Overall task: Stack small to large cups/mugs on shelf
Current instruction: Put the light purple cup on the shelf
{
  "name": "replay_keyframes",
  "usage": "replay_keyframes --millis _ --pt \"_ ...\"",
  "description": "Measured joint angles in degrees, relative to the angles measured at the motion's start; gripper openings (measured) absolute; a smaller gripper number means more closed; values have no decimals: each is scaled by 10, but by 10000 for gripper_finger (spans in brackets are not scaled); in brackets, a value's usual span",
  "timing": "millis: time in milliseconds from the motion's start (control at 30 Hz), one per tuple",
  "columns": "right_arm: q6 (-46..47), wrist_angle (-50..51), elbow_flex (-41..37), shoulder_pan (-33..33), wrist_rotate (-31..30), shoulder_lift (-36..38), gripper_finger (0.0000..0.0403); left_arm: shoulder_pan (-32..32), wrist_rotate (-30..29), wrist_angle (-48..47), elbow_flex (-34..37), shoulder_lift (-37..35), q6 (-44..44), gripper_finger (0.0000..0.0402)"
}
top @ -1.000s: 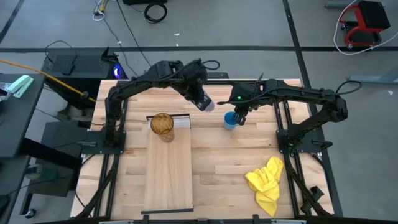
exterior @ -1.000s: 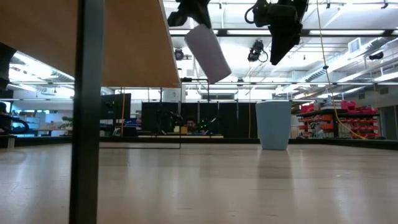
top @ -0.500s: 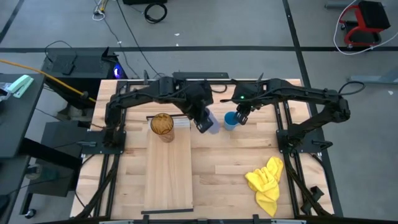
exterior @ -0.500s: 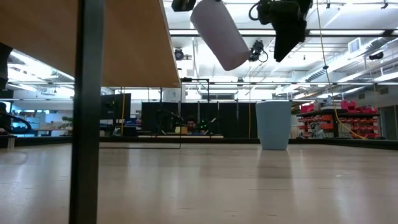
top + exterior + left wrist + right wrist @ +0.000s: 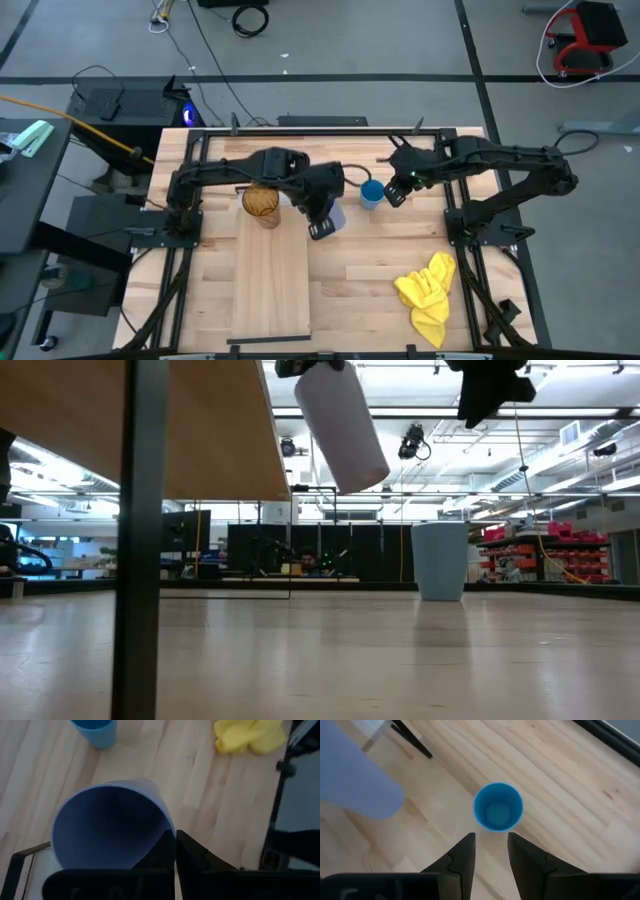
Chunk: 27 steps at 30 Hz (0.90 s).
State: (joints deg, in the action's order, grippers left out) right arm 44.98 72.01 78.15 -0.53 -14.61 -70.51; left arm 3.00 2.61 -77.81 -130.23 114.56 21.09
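- Left claw [image 5: 322,222] is clamped shut on the rim of the lavender cup [image 5: 332,214], carrying it in the air, tilted, just off the right-hand edge of the shelf [image 5: 271,275].
- From table height, the lavender cup [image 5: 340,425] hangs well above the surface, mouth upward toward the claw and base slanting down to the right.
- Left wrist view looks into the cup's open mouth [image 5: 107,827], with one dark finger [image 5: 195,857] pressed against its rim.
- Right claw [image 5: 398,190] hovers with its fingers parted a little and holding nothing, just beside the blue cup [image 5: 372,194] on the side away from the shelf.
- Right wrist view shows the blue cup [image 5: 497,813] upright on the wooden surface [image 5: 570,810], just ahead of the gap between the two fingers [image 5: 461,855] and apart from them.
- Amber tumbler [image 5: 260,203] stands upright at the far end of the shelf, near its white strip [image 5: 291,199].
- Lavender cup is between the tumbler and the blue cup, touching neither.
- Yellow cloth [image 5: 428,290] lies crumpled on the surface toward the near right, well apart from the cups.
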Motion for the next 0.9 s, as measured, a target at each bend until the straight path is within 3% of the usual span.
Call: replay_keyframes --millis 167,400,733,900 --pt "56 1 0 35 -6 -19 122 24 -2 1 20 0 -25 8" --pt "65 1 0 72 -14 -50 122 42 -10 6 30 0 -17 8" --pt "39 1 0 75 -22 -56 122 60 -10 16 -48 -1 26 8" --pt "28 2 0 75 -23 -55 122 73 11 12 -48 -23 58 8"
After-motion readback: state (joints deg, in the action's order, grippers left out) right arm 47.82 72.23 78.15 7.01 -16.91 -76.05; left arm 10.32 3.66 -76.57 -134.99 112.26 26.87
